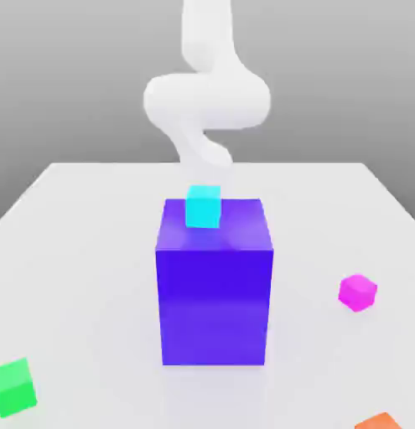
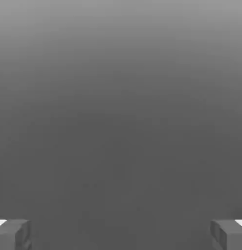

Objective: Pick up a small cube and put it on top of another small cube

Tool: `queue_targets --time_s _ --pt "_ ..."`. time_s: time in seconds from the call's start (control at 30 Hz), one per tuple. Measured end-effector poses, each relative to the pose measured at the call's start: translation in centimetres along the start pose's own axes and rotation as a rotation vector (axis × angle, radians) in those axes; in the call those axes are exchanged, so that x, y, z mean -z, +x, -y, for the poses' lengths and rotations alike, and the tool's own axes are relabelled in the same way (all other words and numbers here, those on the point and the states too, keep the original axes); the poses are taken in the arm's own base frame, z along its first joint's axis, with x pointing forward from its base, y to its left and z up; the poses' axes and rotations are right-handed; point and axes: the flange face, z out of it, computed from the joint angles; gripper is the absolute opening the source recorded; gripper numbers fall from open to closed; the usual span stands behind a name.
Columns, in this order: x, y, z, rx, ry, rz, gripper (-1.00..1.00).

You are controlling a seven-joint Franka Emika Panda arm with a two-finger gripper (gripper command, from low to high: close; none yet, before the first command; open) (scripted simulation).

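Note:
The small magenta-pink cube (image 1: 358, 292) lies on the white table (image 1: 76, 218) toward the exterior view's right, a little behind the big block's middle. A small cyan cube (image 1: 203, 206) shows at the far top edge of the big blue-violet block (image 1: 214, 285); I cannot tell whether it rests on the block or stands behind it. My white arm (image 1: 206, 100) curls above and behind the block. In the hand view my gripper (image 2: 121, 235) is open, its two grey fingertips (image 2: 12, 234) wide apart with nothing between them, facing plain grey background.
A small green cube (image 1: 12, 387) lies near the table's front on the exterior view's left. An orange object (image 1: 380, 421) pokes in at the front right corner. The tall blue-violet block stands mid-table between arm and front edge.

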Motion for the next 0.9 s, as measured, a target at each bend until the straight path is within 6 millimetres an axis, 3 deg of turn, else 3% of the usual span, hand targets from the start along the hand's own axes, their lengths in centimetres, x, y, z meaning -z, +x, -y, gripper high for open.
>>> queue_targets --time_s 0.2,0.4,0.6,0.8,0.9 --pt "-12.0 -9.4 3.5 0.428 0.015 0.225 0.0" --pt "-20.2 -22.1 4.4 0.86 0.057 0.426 0.0" --pt "-24.9 -35.7 1.7 1.303 0.121 0.614 0.0" --pt "-26.0 -48.4 -4.5 1.77 0.21 0.791 0.0" --pt "-28.0 -50.1 -6.3 1.81 0.213 0.814 0.0"
